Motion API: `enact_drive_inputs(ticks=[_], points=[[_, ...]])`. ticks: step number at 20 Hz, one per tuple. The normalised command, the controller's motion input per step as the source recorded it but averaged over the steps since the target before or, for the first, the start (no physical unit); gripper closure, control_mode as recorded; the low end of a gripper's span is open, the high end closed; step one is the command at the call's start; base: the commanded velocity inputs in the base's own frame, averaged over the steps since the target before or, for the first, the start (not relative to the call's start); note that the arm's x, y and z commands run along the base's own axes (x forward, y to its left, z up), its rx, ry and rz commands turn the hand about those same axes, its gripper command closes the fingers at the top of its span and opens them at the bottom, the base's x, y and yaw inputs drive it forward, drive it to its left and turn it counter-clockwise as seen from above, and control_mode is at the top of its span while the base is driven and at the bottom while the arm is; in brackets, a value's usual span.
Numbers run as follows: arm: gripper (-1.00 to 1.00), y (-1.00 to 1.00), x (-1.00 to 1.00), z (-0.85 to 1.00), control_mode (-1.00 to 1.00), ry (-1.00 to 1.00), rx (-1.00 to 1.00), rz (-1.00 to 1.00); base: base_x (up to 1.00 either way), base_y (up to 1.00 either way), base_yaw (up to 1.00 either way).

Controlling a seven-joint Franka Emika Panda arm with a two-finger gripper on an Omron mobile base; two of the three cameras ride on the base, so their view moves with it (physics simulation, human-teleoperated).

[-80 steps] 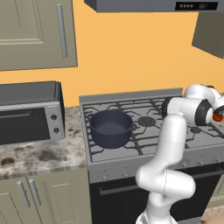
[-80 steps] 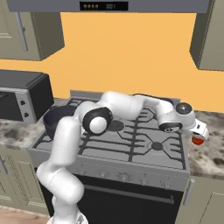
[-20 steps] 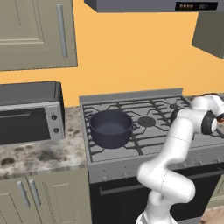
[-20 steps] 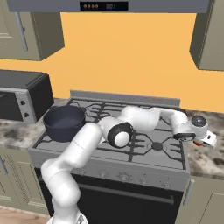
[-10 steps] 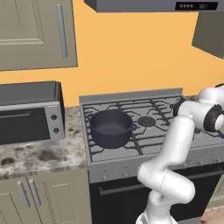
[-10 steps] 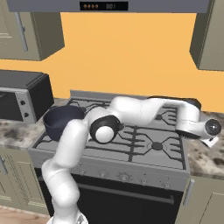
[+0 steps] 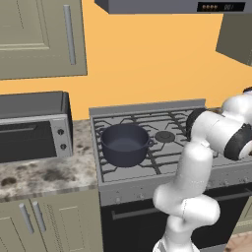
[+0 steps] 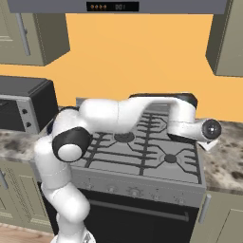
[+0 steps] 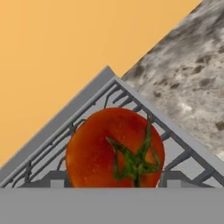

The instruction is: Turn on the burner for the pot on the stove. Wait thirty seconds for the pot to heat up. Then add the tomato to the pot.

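Observation:
The tomato (image 9: 105, 144), glossy red with a green stem, sits close to the hand camera between the fingertips of my gripper (image 9: 113, 183), which is shut on it. Beneath it lie the stove's back corner grate (image 9: 52, 144) and the speckled counter. In the right base view the gripper (image 8: 209, 142) hangs by the right edge of the stove (image 8: 142, 161). The dark pot (image 7: 125, 142) stands lidless on the front left burner of the stove (image 7: 147, 182), well to the left of the hand.
A grey toaster oven (image 7: 34, 133) stands on the speckled counter (image 7: 44, 177) left of the stove. More counter (image 8: 223, 156) lies to the stove's right. A range hood (image 8: 114, 5) and wall cabinets hang above. Small knobs (image 8: 135, 192) line the stove front.
The hand has swung a little left and up, staying by the stove's right edge, with the tomato still in it. The pot has not moved.

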Motion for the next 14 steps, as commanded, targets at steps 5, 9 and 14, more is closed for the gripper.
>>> enact_drive_inputs(ticks=[5, 9, 14], points=[[1.0, 1.0, -0.11, 0.94, -1.0, 0.27, -0.01, 0.0, 0.0, 0.0, 0.0], [1.0, 1.0, -0.06, 0.64, -1.0, 0.35, -0.07, 0.0, 0.0, 0.0, 0.0], [1.0, 1.0, -0.09, 0.14, -1.0, 0.22, -0.07, 0.02, 0.0, 0.0, 0.0]])
